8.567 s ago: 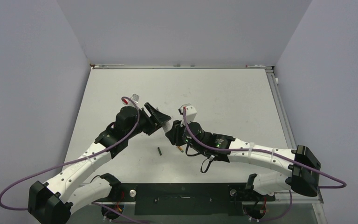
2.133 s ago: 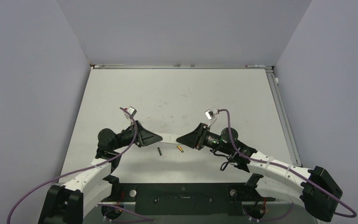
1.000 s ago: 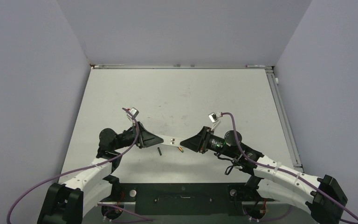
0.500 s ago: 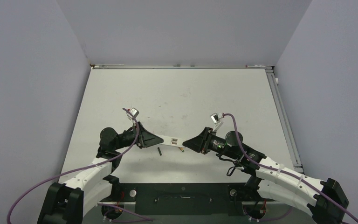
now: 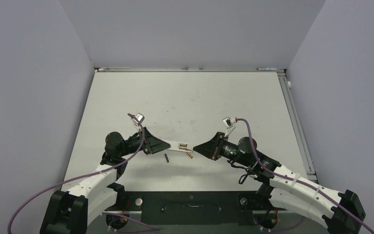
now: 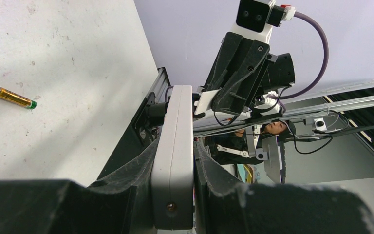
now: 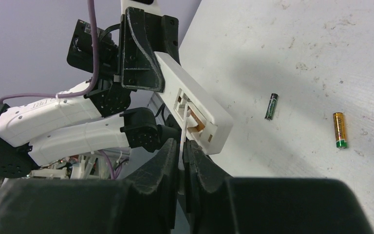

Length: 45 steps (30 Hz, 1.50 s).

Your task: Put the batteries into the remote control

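My left gripper (image 5: 168,145) is shut on one end of the remote control (image 5: 180,146), a slim white bar held level above the table. In the left wrist view the remote control (image 6: 175,141) sits edge-on between the jaws of the left gripper (image 6: 175,163). Its battery bay (image 7: 193,118) faces the right wrist camera, open, with a copper contact showing. My right gripper (image 7: 181,144) is shut on a thin white cover flap (image 7: 182,127) at that bay. Both batteries lie on the table under the remote: the blackish one (image 5: 166,157) (image 7: 271,106) and the copper-gold one (image 5: 189,156) (image 7: 339,129) (image 6: 13,97).
The grey-white table (image 5: 190,102) is walled on three sides, with a metal rail (image 5: 292,112) along its right edge. A black base bar (image 5: 190,201) with both arm mounts runs along the near edge.
The right gripper's jaws have shut on the thin cover flap and its tip has drawn slightly right. The left gripper still holds the remote in nearly the same place.
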{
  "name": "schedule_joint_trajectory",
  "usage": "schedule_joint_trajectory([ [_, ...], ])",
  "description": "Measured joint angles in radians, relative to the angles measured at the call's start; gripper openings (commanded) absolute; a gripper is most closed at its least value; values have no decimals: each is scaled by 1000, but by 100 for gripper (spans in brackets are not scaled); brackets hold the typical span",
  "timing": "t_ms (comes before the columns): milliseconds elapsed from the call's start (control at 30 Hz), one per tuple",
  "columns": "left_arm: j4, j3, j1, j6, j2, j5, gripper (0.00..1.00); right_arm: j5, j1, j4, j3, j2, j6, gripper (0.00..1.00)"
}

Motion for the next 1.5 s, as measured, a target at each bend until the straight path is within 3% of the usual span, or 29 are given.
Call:
schedule_joint_trajectory([
  [300, -34, 3, 0, 18, -1, -12, 0, 24, 0, -35, 9, -6, -22, 8],
  [800, -395, 74, 1, 215, -60, -98, 0, 253, -29, -326, 194, 82, -176, 8],
  [1133, -491, 74, 6, 274, -60, -114, 0, 223, -278, -371, 230, 224, -236, 8],
  [1500, -552, 74, 8, 310, -68, -124, 0, 69, -511, -241, 166, 362, -183, 8],
])
